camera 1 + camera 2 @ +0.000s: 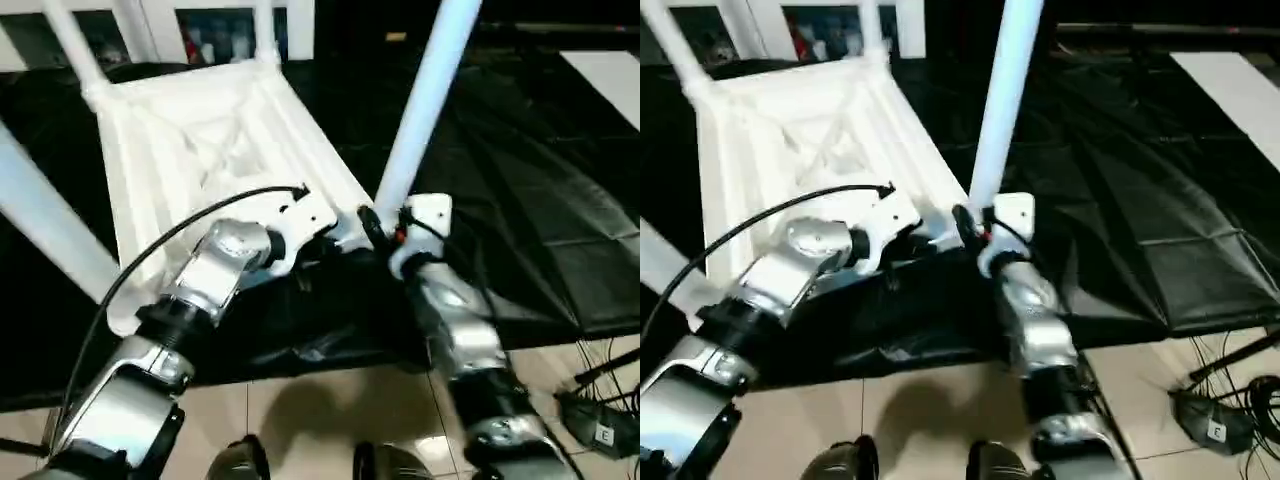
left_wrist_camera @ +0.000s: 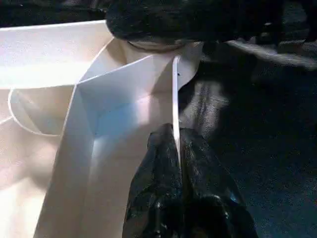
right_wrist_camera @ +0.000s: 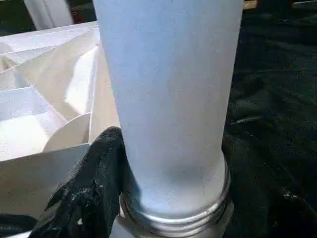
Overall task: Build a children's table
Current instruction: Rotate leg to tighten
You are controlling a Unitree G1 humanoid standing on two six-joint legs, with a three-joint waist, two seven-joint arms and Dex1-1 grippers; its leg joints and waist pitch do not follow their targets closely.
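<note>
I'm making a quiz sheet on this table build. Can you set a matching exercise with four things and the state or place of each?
Things:
1. tabletop
2. near-right leg
3. left gripper
4. black sheet

States or places:
A. stands upright in a corner socket, right gripper at its base
B. spread under the work
C. lies underside up, ribs showing
D. shut on the tabletop's thin edge wall

Pairs: 1-C, 2-A, 3-D, 4-B

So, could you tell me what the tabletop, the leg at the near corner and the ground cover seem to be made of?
Tabletop: apparently moulded white plastic, thin ribs, slight sheen.
Leg: smooth white tube, probably plastic; a silvery ring at its base looks metallic.
Ground cover: black sheet, creased and glossy, likely plastic film.
</note>
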